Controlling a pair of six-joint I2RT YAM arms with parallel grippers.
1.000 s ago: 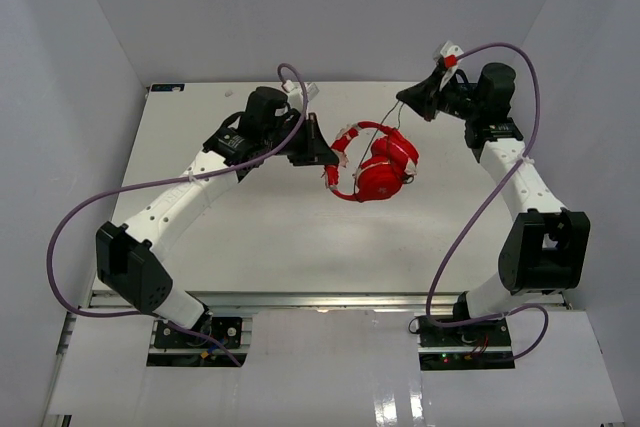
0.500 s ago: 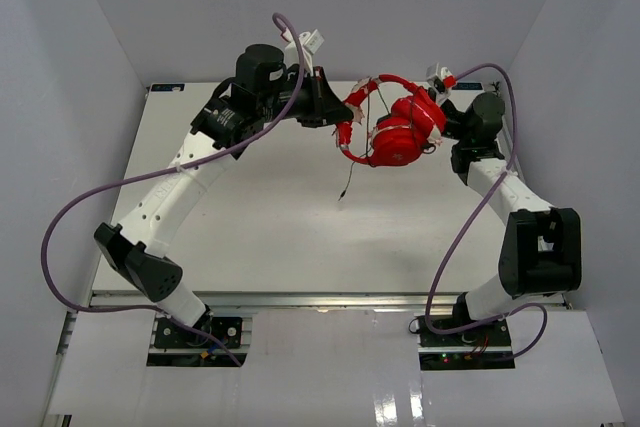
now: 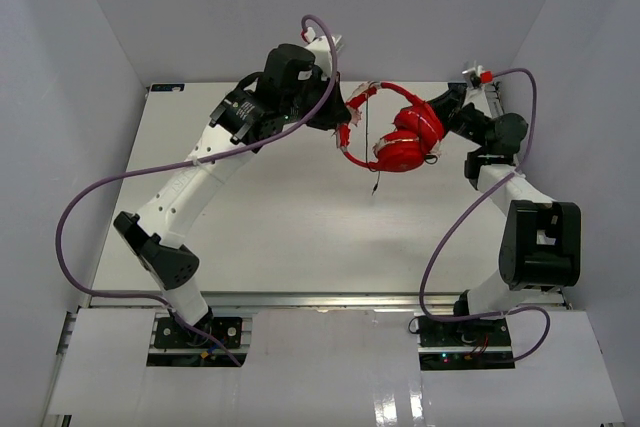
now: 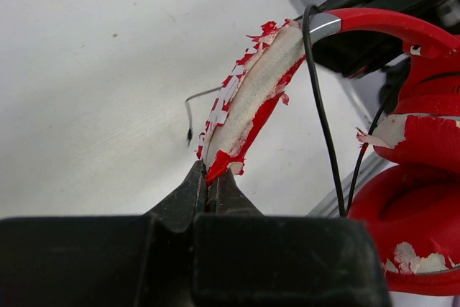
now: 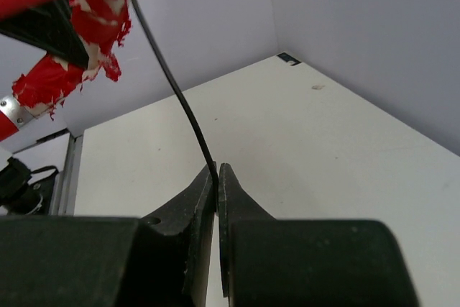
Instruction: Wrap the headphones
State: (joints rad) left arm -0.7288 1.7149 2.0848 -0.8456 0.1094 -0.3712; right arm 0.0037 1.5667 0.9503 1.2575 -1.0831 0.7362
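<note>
The red headphones (image 3: 405, 140) hang in the air over the back of the table, held between my two grippers. In the left wrist view my left gripper (image 4: 213, 175) is shut on the frayed red-and-white end of the headband (image 4: 253, 98). A red ear cup (image 4: 413, 239) sits to its right. The thin black cable (image 4: 323, 116) loops over the headband, and its plug (image 3: 375, 190) dangles free below. My right gripper (image 5: 217, 170) is shut on the cable (image 5: 171, 80), just right of the ear cups (image 3: 441, 115).
The white table (image 3: 260, 217) lies below, boxed in by pale walls on the left, back and right. Thick purple cables (image 3: 80, 217) loop off both arms. The table's metal rail (image 4: 363, 174) runs along its front edge.
The headphones are still held up in the air. My left arm swung up with the headband. My right gripper moved slightly toward the front, holding the cable.
</note>
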